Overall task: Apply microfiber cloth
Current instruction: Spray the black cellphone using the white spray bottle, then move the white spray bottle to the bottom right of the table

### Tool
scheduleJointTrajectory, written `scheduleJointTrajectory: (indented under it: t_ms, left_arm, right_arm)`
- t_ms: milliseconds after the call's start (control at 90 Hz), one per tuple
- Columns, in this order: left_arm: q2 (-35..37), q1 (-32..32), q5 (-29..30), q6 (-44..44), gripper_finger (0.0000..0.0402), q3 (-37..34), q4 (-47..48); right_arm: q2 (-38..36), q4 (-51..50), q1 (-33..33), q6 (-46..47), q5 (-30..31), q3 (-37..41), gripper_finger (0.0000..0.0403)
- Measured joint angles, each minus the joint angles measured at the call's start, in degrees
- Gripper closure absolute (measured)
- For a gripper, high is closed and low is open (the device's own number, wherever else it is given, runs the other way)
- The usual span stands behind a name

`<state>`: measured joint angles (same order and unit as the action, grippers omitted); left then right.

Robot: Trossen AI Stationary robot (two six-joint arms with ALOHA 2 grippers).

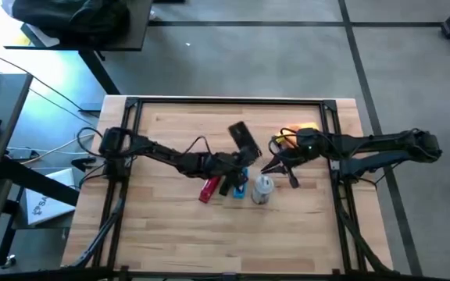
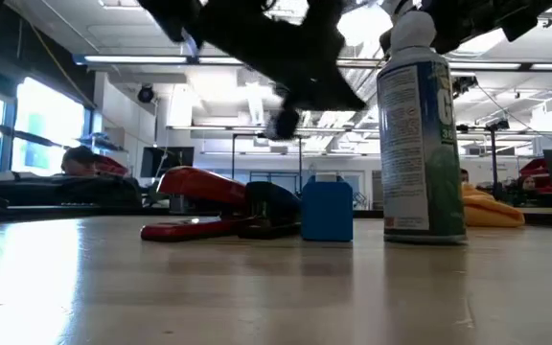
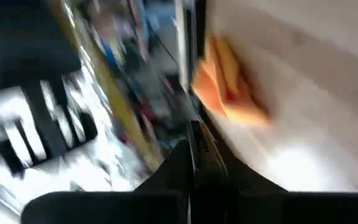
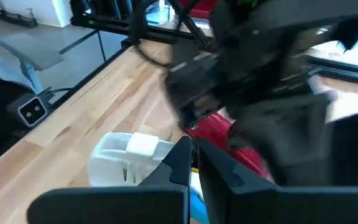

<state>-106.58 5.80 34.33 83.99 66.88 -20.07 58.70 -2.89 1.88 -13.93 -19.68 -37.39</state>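
The microfiber cloth (image 1: 299,131) lies bunched at the table's (image 1: 170,234) far right area, orange with a yellower edge; no clear long axis. The left gripper (image 1: 244,156) and right gripper (image 1: 276,166) hover mid-table, both pinched closed and empty.

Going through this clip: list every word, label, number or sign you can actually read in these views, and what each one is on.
"G": large white letter on the green label of the spray can, cut off at the can's edge in the low view.
Smaller print lower on that label: too small to read.
Dark lettering on the white object beside the table, high view: too small to read.
Red stapler, blue box, microfiber cloth: no text visible.
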Motion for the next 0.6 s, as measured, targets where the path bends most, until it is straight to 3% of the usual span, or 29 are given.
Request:
scheduleJointTrajectory:
  t_ms: [167, 278, 422, 511, 600]
  left_arm:
    - [8.02, 0.42, 3.53, -13.07, 0.0393, -6.56, 1.77]
    - [16.07, 0.55, 5.38, -31.80, 0.0394, -11.00, 0.63]
    - [29.13, 0.72, -2.82, -54.31, 0.0394, -19.80, -0.91]
    - [35.23, 0.85, -6.33, -60.63, 0.0394, -25.96, -5.09]
    - [40.23, 0.96, -10.03, -65.85, 0.0395, -32.74, -17.69]
  right_arm:
    - [-3.41, -4.09, -2.05, -0.08, 2.12, -3.66, 0.0403]
    - [-4.72, -7.93, -4.29, 0.04, 8.68, -6.16, 0.0403]
    - [-4.99, -11.13, -7.86, 5.90, 22.83, -9.97, 0.0403]
    - [-4.60, -12.91, -9.69, 11.36, 30.98, -12.24, 0.0403]
    - [-4.38, -15.24, -11.39, 16.65, 36.40, -14.26, 0.0403]
